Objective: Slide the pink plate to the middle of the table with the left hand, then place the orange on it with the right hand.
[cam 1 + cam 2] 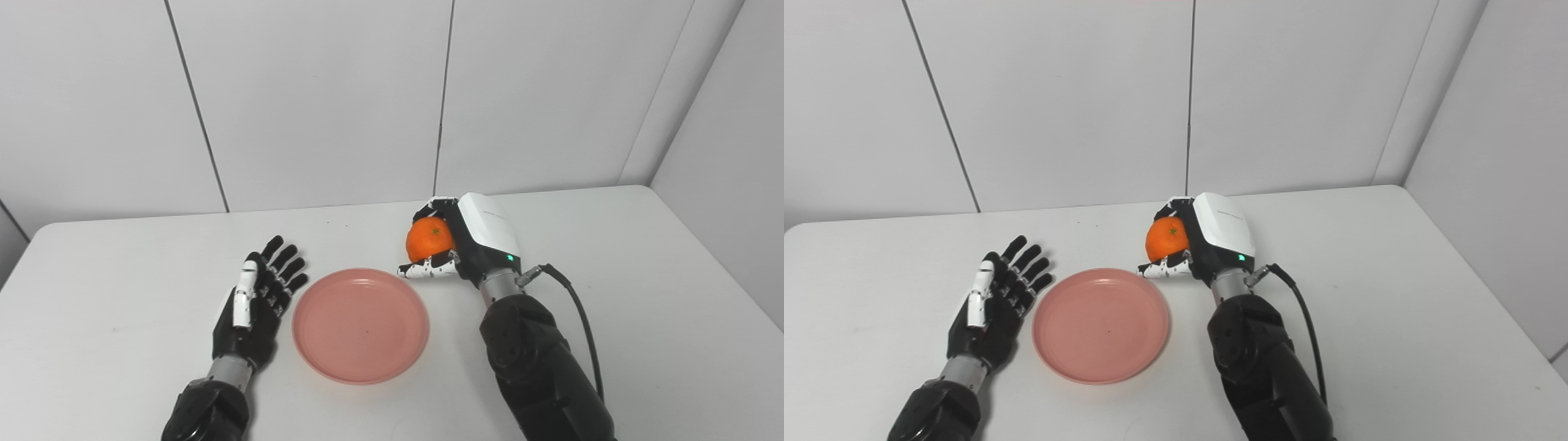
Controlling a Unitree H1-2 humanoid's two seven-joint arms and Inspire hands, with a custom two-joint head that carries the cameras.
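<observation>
White wall panels fill the upper half of the frame, and below them a white table (pixel 643 294) stretches across the lower half. Near the lower centre of the frame sits the pink plate (pixel 360 324), flat on the table with nothing on it. My left hand (pixel 257 303) lies just left of the plate in the lower left of the frame, fingers spread and straight, holding nothing, close beside the rim; I cannot tell if it touches. My right hand (pixel 456 242) is just right of centre, above and to the right of the plate, with its fingers and thumb curled around the orange (pixel 429 239). The orange is in my grasp beyond the plate's upper right rim, not over the plate. A black cable (pixel 579 312) curves from my right wrist down along the forearm.
</observation>
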